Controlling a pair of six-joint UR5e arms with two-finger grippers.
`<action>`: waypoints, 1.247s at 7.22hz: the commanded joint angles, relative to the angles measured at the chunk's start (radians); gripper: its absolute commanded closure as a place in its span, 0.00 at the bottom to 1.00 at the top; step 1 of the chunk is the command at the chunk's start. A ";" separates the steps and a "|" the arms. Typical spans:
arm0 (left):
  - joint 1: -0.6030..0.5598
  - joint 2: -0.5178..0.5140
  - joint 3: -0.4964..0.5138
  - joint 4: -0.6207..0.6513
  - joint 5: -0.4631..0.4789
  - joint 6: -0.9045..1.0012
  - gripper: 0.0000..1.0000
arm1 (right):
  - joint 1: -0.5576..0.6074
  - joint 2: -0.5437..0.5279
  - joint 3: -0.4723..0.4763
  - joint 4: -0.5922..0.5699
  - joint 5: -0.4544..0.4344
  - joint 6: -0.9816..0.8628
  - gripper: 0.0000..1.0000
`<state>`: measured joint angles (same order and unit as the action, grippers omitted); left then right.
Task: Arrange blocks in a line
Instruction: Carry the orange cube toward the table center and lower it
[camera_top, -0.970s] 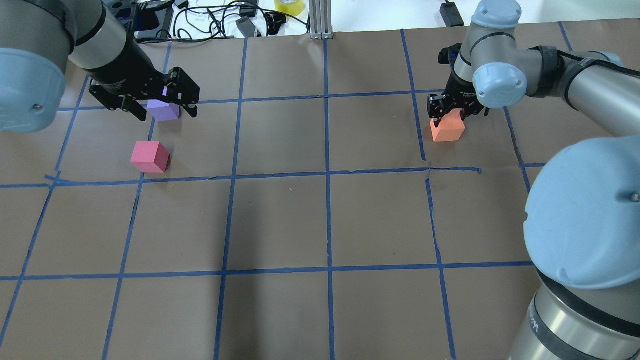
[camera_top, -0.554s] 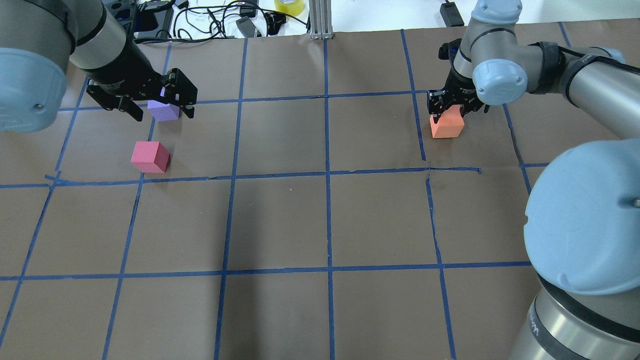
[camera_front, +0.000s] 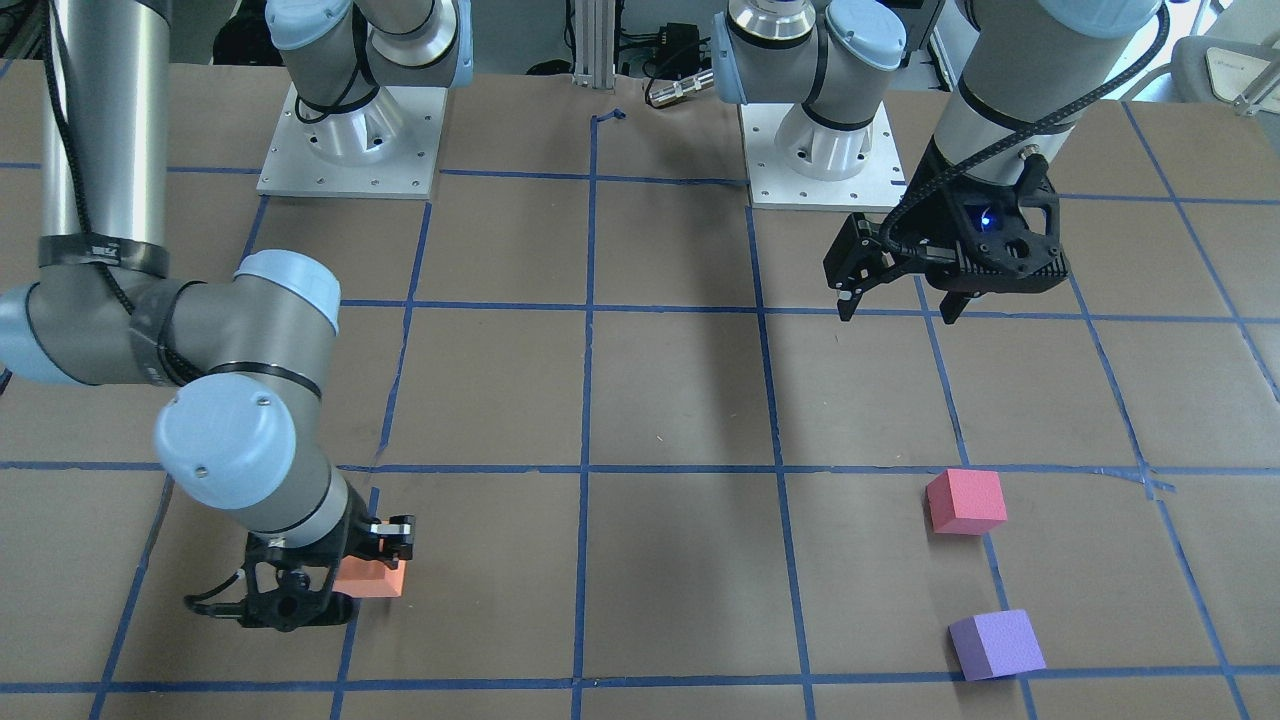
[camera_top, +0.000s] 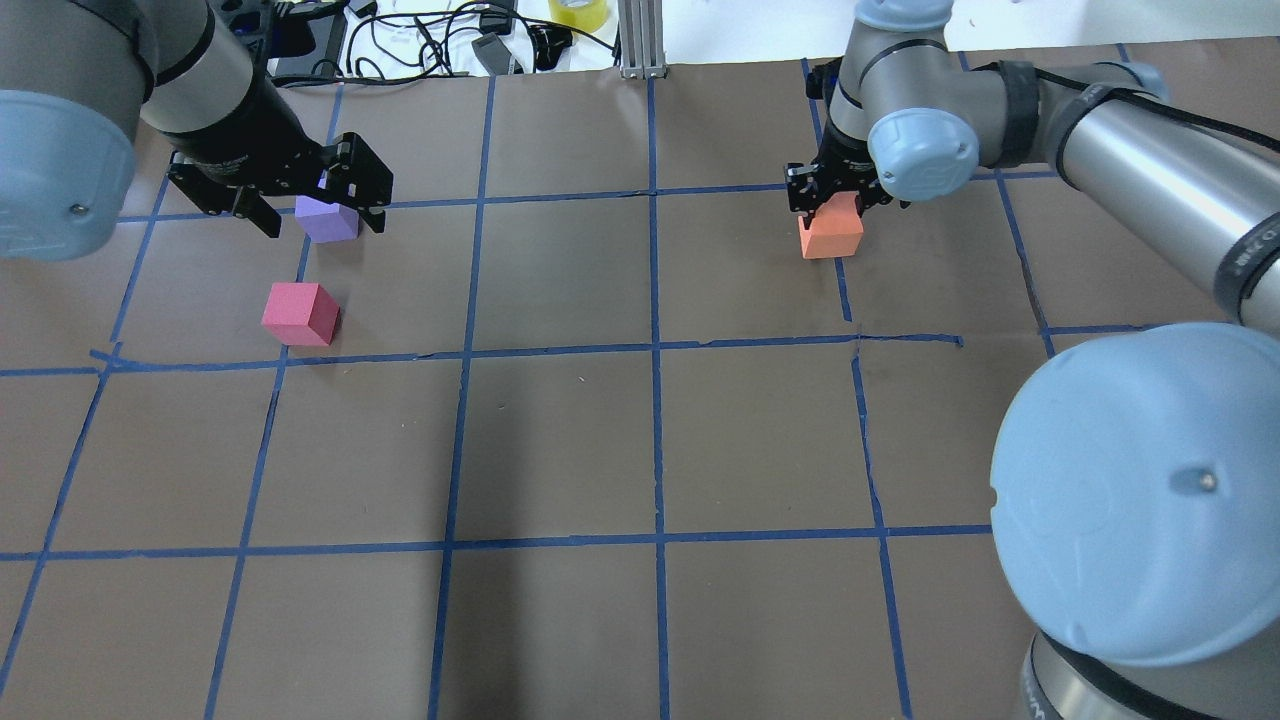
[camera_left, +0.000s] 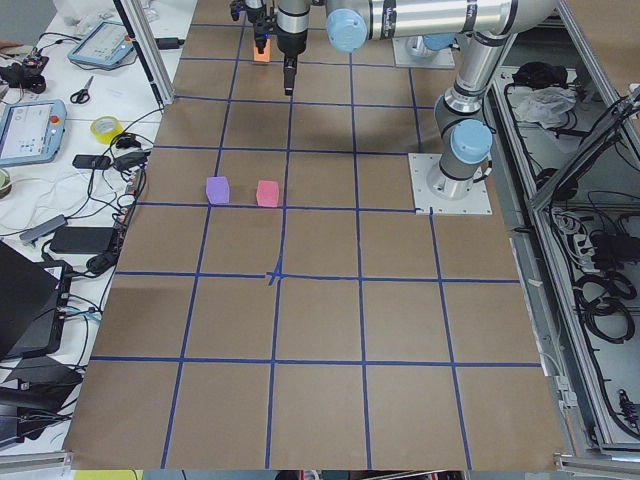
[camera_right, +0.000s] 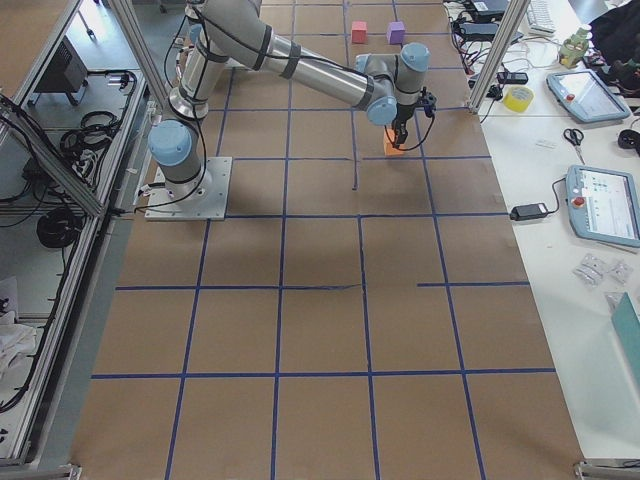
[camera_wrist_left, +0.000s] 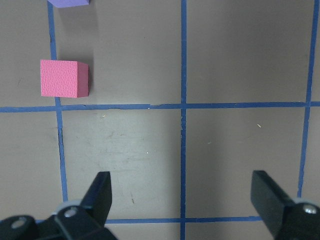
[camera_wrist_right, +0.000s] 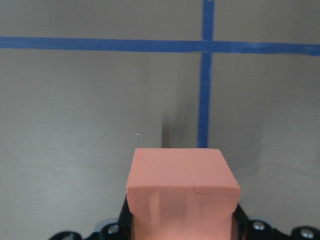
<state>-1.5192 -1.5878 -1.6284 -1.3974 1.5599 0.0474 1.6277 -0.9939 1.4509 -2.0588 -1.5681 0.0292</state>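
Note:
My right gripper (camera_top: 832, 212) is shut on the orange block (camera_top: 832, 233), low over the brown table at the far right; I cannot tell if the block touches the table. The block fills the bottom middle of the right wrist view (camera_wrist_right: 182, 175) and shows in the front view (camera_front: 372, 580). The purple block (camera_top: 327, 220) and the red-pink block (camera_top: 300, 313) rest one behind the other at the far left. My left gripper (camera_front: 895, 312) is open and empty, raised well above the table on the robot's side of both blocks. Its wrist view shows the red-pink block (camera_wrist_left: 64, 78) ahead.
Blue tape lines (camera_top: 655, 350) grid the brown table. Cables, a yellow tape roll (camera_top: 578, 12) and an aluminium post (camera_top: 640, 40) lie beyond the far edge. The two arm bases (camera_front: 345, 140) stand on the robot's side.
My right gripper has carried the orange block to the left, toward the table's middle, and slightly farther away. My left gripper has shifted only slightly and stays open.

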 joint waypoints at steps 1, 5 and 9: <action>-0.028 0.003 0.007 0.000 0.003 -0.040 0.00 | 0.119 0.030 -0.056 0.000 0.005 0.145 0.58; -0.056 0.019 0.047 -0.075 0.029 -0.046 0.00 | 0.303 0.161 -0.238 0.000 0.007 0.401 0.58; -0.056 -0.001 0.062 -0.118 0.069 -0.041 0.00 | 0.328 0.201 -0.279 -0.001 0.046 0.413 0.58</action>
<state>-1.5753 -1.5878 -1.5618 -1.5146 1.6265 0.0026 1.9469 -0.7994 1.1724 -2.0584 -1.5297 0.4359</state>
